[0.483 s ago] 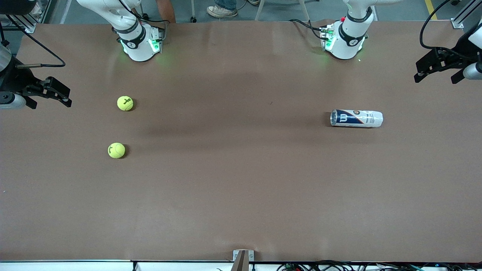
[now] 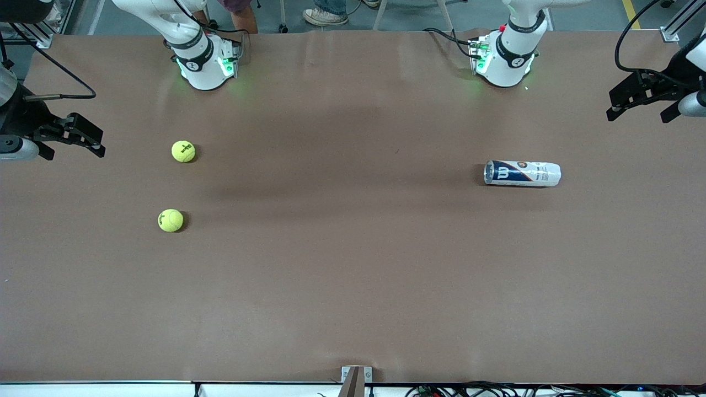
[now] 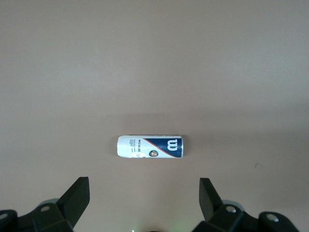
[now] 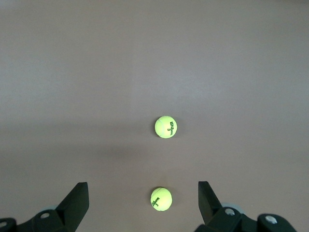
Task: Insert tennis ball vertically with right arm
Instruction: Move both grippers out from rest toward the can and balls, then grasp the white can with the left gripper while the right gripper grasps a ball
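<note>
Two yellow tennis balls lie on the brown table toward the right arm's end, one (image 2: 183, 151) farther from the front camera than the other (image 2: 170, 220). Both show in the right wrist view (image 4: 165, 126) (image 4: 161, 198). A white and blue ball can (image 2: 522, 173) lies on its side toward the left arm's end and also shows in the left wrist view (image 3: 150, 146). My right gripper (image 2: 99, 142) (image 4: 143, 184) is open and empty, up over the table's end. My left gripper (image 2: 637, 117) (image 3: 144, 180) is open and empty, up over the other end.
The two arm bases (image 2: 201, 63) (image 2: 504, 58) stand along the table's edge farthest from the front camera. A small bracket (image 2: 356, 377) sits at the edge nearest it. A person's feet show past the table by the bases.
</note>
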`<action>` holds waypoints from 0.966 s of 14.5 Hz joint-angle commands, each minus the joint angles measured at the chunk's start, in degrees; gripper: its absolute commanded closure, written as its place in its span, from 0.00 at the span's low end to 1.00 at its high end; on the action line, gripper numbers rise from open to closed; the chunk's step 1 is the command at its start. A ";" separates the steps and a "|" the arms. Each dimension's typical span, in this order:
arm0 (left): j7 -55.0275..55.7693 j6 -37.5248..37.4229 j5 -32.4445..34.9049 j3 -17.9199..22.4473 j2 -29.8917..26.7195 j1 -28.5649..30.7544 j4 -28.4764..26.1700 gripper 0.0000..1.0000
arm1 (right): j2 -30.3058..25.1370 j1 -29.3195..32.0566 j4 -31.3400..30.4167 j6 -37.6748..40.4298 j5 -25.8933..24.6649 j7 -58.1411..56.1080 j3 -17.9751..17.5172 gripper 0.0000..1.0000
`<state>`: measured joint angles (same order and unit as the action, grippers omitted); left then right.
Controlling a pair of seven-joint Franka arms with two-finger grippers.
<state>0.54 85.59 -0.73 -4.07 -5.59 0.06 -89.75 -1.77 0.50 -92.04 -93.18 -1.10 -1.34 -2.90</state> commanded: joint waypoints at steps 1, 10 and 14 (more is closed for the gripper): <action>0.78 0.20 -0.76 -0.15 0.23 0.21 -0.16 0.00 | 0.10 0.12 0.10 0.28 -0.57 -0.59 -0.09 0.00; 26.32 6.60 3.18 -0.59 4.37 -0.05 -7.53 0.00 | 2.21 0.56 -1.38 0.29 -1.01 -0.33 0.26 0.00; 43.90 12.57 7.57 -3.57 4.01 -0.06 -15.17 0.00 | 1.94 2.66 -8.75 -0.68 -0.93 -0.33 0.26 0.00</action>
<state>37.13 94.96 3.77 -5.96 0.37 0.02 -99.95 1.17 1.63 -96.35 -93.01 -1.16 -1.44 -2.24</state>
